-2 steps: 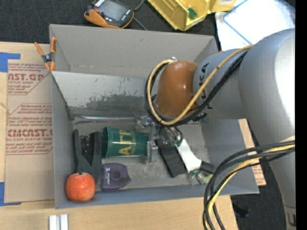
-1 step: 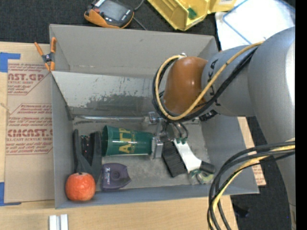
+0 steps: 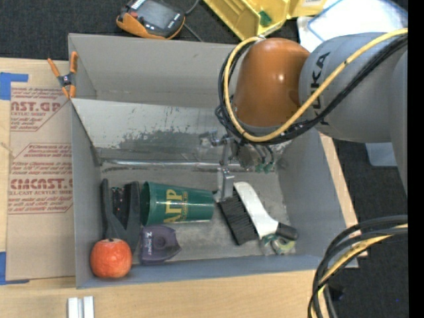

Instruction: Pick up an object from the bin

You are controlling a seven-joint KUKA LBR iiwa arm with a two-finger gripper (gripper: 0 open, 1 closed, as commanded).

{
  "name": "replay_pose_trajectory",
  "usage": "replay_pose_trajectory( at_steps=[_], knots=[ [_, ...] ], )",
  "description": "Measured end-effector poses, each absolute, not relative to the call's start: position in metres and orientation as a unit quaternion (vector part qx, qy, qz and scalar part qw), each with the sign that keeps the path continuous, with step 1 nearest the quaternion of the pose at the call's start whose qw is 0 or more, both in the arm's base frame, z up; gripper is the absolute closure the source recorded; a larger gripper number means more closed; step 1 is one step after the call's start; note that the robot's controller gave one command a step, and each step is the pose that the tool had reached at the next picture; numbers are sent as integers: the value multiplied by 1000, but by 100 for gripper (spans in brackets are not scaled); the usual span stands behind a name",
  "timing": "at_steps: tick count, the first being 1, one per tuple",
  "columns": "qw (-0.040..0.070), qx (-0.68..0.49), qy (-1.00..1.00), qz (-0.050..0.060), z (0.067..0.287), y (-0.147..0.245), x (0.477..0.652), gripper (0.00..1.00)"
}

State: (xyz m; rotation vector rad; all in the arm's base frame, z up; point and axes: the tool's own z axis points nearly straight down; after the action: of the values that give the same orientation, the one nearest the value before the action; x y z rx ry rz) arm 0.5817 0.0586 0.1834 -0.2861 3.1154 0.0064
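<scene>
Here, left to right across the grey bin [image 3: 132, 121]: an orange ball [image 3: 111, 258] in the near-left corner, a black tool [image 3: 118, 207] just behind it, a purple piece [image 3: 158, 244], a green cup [image 3: 177, 204] lying on its side, then a black brush [image 3: 240, 222] with a white handle. My gripper [image 3: 224, 183] hangs mid-bin, just between the cup's narrow end and the brush — spread or pressed together, I cannot tell. Nothing is lifted; I judge this the approach. The next move calls for choosing one — cup or brush — centring over it, descending, then closing.
</scene>
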Motion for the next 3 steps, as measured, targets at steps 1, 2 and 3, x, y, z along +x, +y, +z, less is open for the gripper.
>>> replay_pose_trajectory(
  at_steps=[1, 2, 3],
  knots=[
    [-1, -53, 999, 2, 189, 38, 558, 0],
    [2, -178, 984, 3, 127, 52, 535, 0],
    [6, -80, 997, 3, 115, 61, 559, 0]
  ],
)
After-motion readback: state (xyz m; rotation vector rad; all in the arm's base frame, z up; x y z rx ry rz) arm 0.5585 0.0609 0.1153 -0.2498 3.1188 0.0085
